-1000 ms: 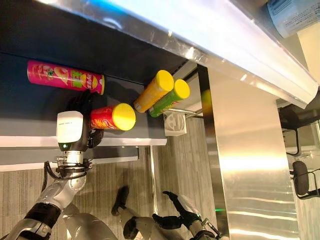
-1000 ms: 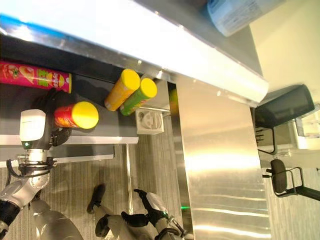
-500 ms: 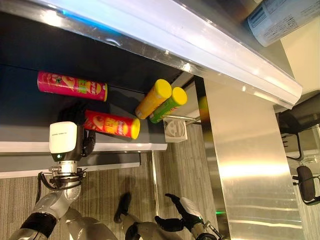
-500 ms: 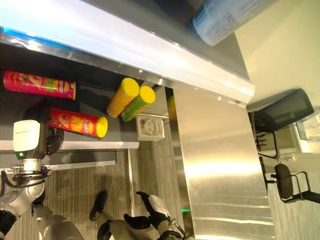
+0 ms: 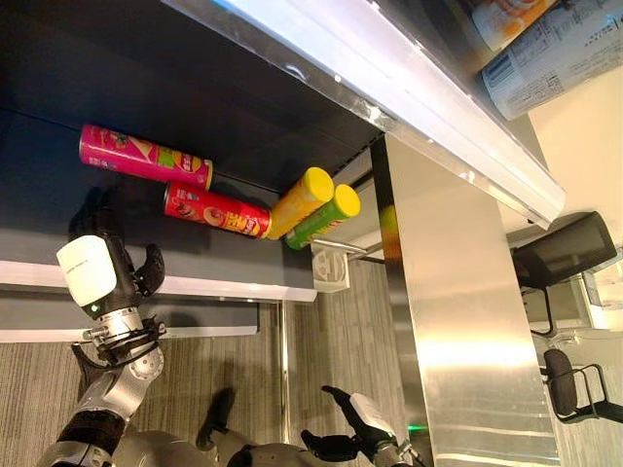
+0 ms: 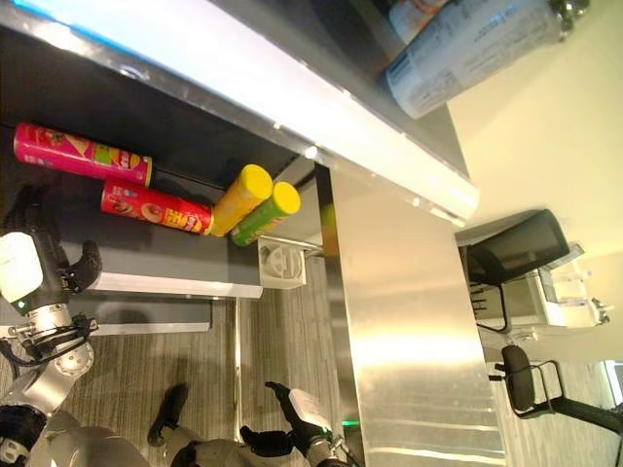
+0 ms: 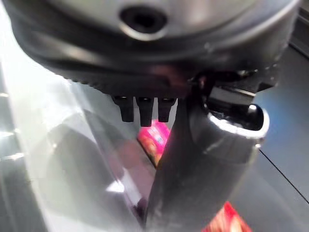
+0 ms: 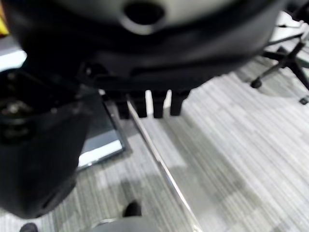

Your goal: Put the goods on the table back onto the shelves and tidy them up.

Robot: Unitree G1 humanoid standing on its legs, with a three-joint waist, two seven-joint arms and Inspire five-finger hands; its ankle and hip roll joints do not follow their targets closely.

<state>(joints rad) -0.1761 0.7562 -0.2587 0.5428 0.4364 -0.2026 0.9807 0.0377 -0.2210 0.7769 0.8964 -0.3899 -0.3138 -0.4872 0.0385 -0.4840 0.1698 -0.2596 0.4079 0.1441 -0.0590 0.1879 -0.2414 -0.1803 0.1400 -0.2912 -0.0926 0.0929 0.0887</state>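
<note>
Scanning from the left side of the frame, we first meet the left hand (image 5: 115, 261), raised in the lower left against the front part of the dark shelf (image 5: 243, 277). Its fingers look relaxed and spread, holding nothing, with the thumb standing off to one side and clear of the cans. Just above it, in the upper left, a pink can (image 5: 144, 156) lies on its side deep on the shelf. A little lower and further toward the middle, a red can (image 5: 216, 209) also lies on its side, apart from the hand, its far end just beside the next can. That next one is an orange can with a yellow lid (image 5: 300, 201), lying slanted near the centre of the frame, and pressed along its right flank we see a green can with a yellow lid (image 5: 322, 216). Just below those two, a small white block (image 5: 330, 268) sits at the shelf's corner.

Right of centre a broad steel upright (image 5: 458, 331) runs down the frame. At the bottom centre we find the right hand (image 5: 348, 440), low over the grey striped floor (image 5: 331, 341), its fingers loosely extended and empty. In the upper right, pale cylindrical containers (image 6: 477, 49) lie on the tier above, and a dark office chair (image 6: 521, 379) stands at the far right.
</note>
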